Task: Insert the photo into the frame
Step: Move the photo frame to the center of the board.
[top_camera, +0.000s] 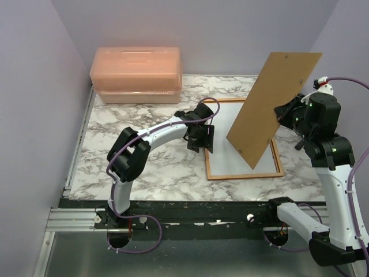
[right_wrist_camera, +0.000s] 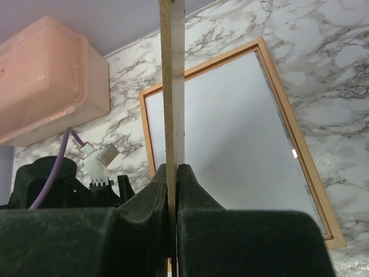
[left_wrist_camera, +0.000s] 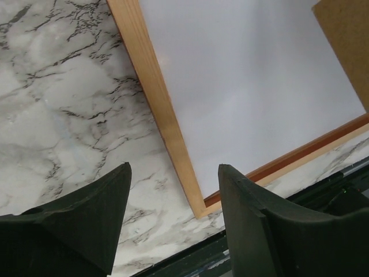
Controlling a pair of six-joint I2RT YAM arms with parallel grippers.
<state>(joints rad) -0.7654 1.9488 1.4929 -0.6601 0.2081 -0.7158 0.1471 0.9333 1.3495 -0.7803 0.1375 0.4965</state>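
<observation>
1. Marble counter (top_camera: 144, 167), from above: the frame (top_camera: 242, 175) lies back-up at right, and the photo (top_camera: 225, 144) seemingly rests inside it, white back up. A backing board (top_camera: 274, 104) is tilted above, leaving the opening clear.
2. Left wrist: left fingers (left_wrist_camera: 86, 213) are apart and empty, beside the frame's left edge.
3. Right wrist: right fingers (right_wrist_camera: 144, 213) are pinched on the board's edge.

Counter (top_camera: 150, 167): white marble, dark grey veins running all through it. On it, the frame (left_wrist_camera: 155, 92) shows pale wood, with a red-orange sliver along one inner edge; the sheet (left_wrist_camera: 259, 86) inside it is plain whitish grey. Over the frame, the backing board (top_camera: 274, 104) is flat, unpatterned brown. Behind the frame, a translucent peach box (top_camera: 136, 74). Left end effector (left_wrist_camera: 173, 168) and right end effector (right_wrist_camera: 172, 167) are matte black, the cable (right_wrist_camera: 60, 154) purple.
</observation>
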